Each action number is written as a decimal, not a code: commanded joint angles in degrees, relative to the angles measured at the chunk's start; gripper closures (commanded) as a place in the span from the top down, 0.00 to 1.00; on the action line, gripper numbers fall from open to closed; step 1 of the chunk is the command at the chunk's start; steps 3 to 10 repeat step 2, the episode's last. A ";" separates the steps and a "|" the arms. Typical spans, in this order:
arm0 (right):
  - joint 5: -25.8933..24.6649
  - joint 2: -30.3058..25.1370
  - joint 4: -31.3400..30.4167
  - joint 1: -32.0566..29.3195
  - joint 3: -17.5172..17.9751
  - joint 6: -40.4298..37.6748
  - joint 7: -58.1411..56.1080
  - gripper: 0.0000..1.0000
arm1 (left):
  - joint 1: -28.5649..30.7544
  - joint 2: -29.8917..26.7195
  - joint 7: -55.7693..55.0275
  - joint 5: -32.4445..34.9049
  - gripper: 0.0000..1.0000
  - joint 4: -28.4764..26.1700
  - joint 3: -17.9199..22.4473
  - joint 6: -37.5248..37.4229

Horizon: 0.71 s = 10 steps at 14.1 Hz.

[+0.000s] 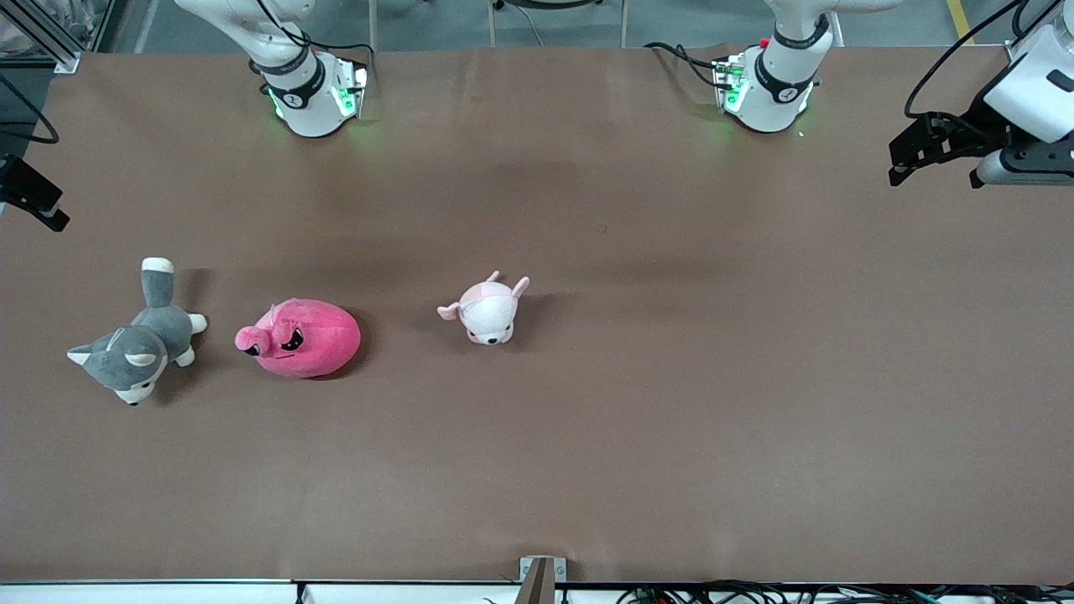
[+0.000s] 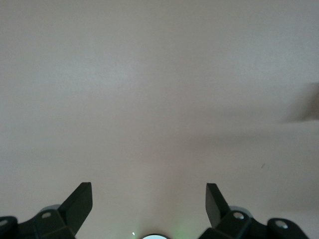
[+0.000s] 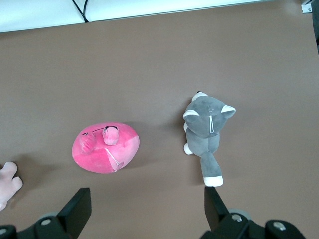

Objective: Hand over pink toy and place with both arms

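Plush pink toy (image 1: 300, 337) lies between grey dog (image 1: 138, 342) and pale plush animal (image 1: 487, 311); soft, light, best pinched across its rounded body. Right gripper (image 3: 147, 209) hangs high off to the side of it, spread wide and empty; left gripper (image 2: 149, 201) waits likewise over bare table (image 1: 713, 377).

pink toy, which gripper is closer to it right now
Right. The right gripper hangs open high above the table, off to the side of the pink toy, which shows plainly in its wrist view. The left gripper, also open, is over bare table at the left arm's end, well away from it.

The brown table (image 1: 671, 377) carries three plush toys; the pink toy (image 1: 302, 337) lies between the grey dog (image 1: 138, 344) and the pale pink animal (image 1: 488, 310).
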 commanded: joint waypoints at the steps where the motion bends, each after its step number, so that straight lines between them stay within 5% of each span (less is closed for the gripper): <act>1: 0.58 -1.06 -1.29 -1.09 1.09 -0.17 -2.70 1.00 | 0.22 -0.24 0.28 0.35 1.00 0.80 -0.26 -1.27; 10: 0.50 -0.97 -1.38 -1.09 1.09 -0.09 -3.50 1.00 | 0.22 -0.24 0.45 0.35 1.00 0.71 -0.26 -1.27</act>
